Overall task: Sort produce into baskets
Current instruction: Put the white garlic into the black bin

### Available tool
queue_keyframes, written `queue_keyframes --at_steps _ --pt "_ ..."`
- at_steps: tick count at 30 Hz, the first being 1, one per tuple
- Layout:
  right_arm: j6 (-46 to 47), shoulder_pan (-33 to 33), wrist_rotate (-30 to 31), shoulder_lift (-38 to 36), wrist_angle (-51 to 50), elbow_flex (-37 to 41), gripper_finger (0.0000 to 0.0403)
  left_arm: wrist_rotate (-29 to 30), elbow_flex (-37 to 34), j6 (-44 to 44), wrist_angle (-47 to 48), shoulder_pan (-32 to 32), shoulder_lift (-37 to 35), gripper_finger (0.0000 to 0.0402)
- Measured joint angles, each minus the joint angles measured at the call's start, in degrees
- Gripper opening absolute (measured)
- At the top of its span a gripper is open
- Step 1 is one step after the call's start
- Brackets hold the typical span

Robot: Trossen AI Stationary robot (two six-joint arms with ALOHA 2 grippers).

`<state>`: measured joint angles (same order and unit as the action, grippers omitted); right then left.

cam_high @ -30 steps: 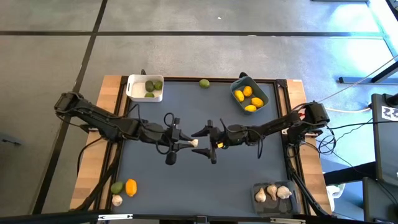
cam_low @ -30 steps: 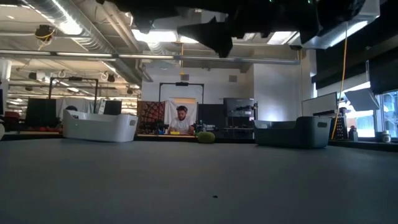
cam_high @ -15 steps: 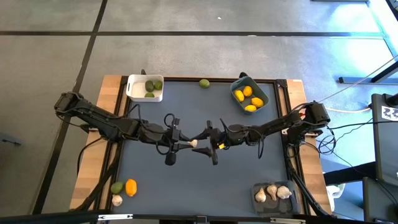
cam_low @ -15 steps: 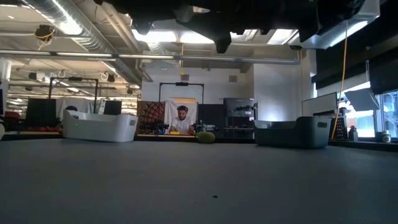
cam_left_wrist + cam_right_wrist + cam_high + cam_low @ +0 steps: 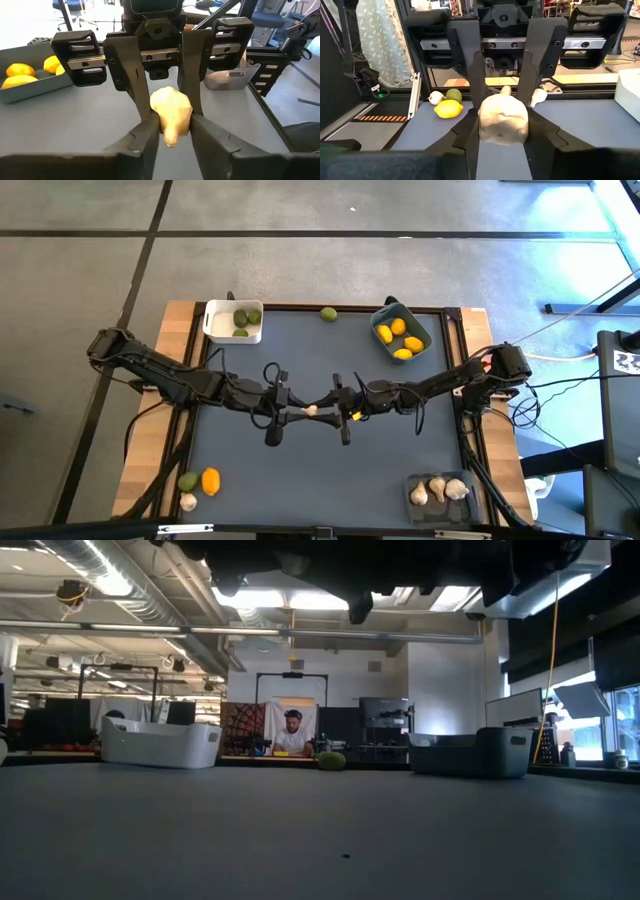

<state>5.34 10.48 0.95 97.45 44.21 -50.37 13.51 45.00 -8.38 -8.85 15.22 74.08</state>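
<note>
Left gripper (image 5: pixel 303 412): mid-table, fingers narrowed onto a whitish, knobbly garlic bulb (image 5: pixel 171 112), touching both its sides.
Right gripper (image 5: pixel 327 409): facing the left one tip to tip, its fingers (image 5: pixel 540 127) pressed on the same bulb, so both hold it above the table.
Dark grey table mat (image 5: pixel 380 460): beneath the meeting grippers.
White rounded tray (image 5: pixel 218 326): far left corner, three green fruits inside.
Blue-grey deep tray (image 5: pixel 421 330): far right, yellow lemons in it.
Clear tray (image 5: pixel 412 502): near right corner, three garlic bulbs.
Loose green fruit (image 5: pixel 329 314): far edge, between the trays.
Near left corner: green fruit (image 5: pixel 187 481), orange-yellow lemon (image 5: pixel 210 481), garlic (image 5: pixel 188 502).
</note>
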Motion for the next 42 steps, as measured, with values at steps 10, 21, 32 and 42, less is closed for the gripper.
queue_keyframes --at_steps 10,21,32,42 --pt "-2.88 -0.09 1.77 -0.43 -0.70 -0.16 0.0114 0.15 0.10 -0.07 4.79 0.83 -3.15 0.0191" --pt "-2.46 1.71 1.61 -6.32 -20.89 -2.20 0.0113 0.35 0.08 -5.44 21.94 2.68 -11.24 0.0187" --pt "6.93 7.51 3.56 -14.52 -56.71 -11.45 0.0113 1.31 -0.57 -6.24 23.75 2.25 -11.28 0.0186" --pt "26.06 18.36 3.69 -18.86 -73.46 -15.65 0.0113 1.53 -0.57 -5.86 23.66 2.25 -11.26 0.0186"
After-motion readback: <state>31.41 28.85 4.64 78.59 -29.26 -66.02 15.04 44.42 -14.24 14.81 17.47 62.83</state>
